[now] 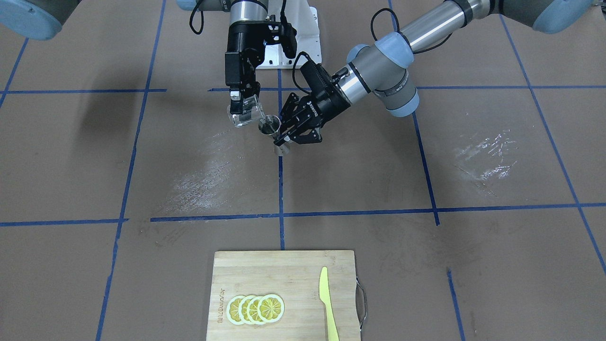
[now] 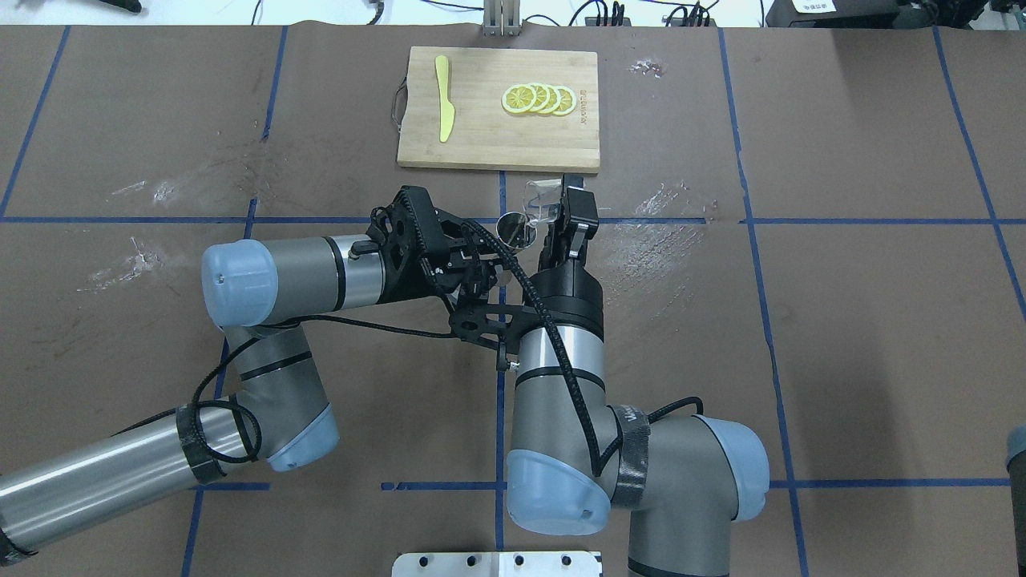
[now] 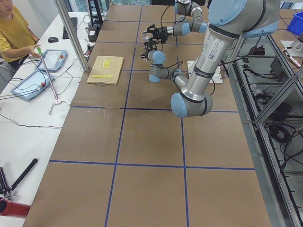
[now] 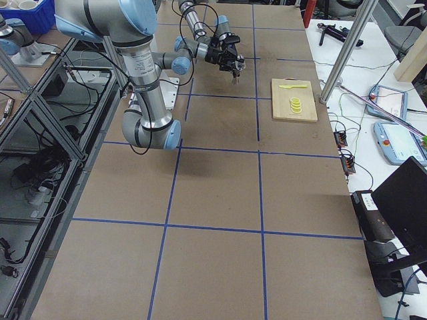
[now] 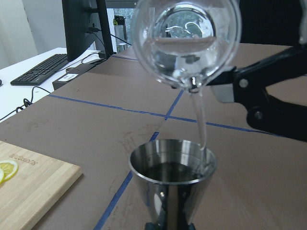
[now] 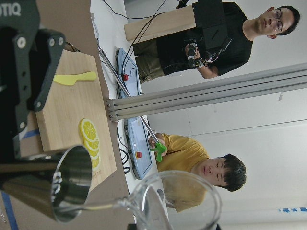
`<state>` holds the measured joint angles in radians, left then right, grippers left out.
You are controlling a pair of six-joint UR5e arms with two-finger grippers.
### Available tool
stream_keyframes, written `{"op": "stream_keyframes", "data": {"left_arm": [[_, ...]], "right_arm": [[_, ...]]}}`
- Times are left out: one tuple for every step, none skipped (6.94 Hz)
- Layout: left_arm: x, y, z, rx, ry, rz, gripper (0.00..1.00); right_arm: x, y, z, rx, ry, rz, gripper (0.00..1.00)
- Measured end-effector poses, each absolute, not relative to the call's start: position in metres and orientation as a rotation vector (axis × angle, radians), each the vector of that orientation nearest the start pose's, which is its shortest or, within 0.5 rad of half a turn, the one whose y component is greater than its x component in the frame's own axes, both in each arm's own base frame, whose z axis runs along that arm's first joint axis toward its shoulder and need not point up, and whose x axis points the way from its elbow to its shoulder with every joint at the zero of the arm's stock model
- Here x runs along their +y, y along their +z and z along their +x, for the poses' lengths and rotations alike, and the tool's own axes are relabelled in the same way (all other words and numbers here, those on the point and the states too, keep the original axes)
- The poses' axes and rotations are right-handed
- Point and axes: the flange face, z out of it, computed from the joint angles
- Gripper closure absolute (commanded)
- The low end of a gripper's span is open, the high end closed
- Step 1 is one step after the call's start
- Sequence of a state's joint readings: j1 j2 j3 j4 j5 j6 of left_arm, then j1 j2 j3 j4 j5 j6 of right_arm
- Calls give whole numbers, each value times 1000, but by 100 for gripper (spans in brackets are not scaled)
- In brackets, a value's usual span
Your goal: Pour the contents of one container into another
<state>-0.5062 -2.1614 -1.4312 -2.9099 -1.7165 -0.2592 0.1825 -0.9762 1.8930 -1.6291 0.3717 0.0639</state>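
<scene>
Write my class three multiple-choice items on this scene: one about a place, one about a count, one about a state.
1. Where does the yellow knife lie?
A) on the cutting board
B) on the floor
C) in a person's hand

2. How many lemon slices are there?
A) two
B) four
C) six

3. What is the clear cup doing?
A) standing upright
B) lying on its side, empty
C) tilted, pouring into the jigger

Answers:
1 A: it rests on the wood, apart from the slices.
2 B: four overlapping rounds show.
3 C: a stream of liquid runs from its lip into the jigger.
</scene>
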Motion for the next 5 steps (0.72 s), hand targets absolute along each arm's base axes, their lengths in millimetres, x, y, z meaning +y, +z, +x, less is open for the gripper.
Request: {"op": "stream_keyframes", "data": {"left_arm": [[-426, 226, 523, 1217, 702, 1386, 100], [-426, 226, 523, 1217, 702, 1387, 100], [-426, 225, 523, 1218, 702, 1388, 100], [-426, 225, 523, 1219, 702, 1388, 100], [-426, 225, 523, 1219, 702, 1388, 100]], "right_arm": [[-326, 151, -519, 351, -618, 1311, 100], [-326, 151, -519, 361, -629, 1310, 100], [-326, 151, -519, 370, -638, 1309, 100], [-326, 151, -519, 376, -640, 1310, 100], [-326, 149, -519, 376, -639, 1312, 100]]}}
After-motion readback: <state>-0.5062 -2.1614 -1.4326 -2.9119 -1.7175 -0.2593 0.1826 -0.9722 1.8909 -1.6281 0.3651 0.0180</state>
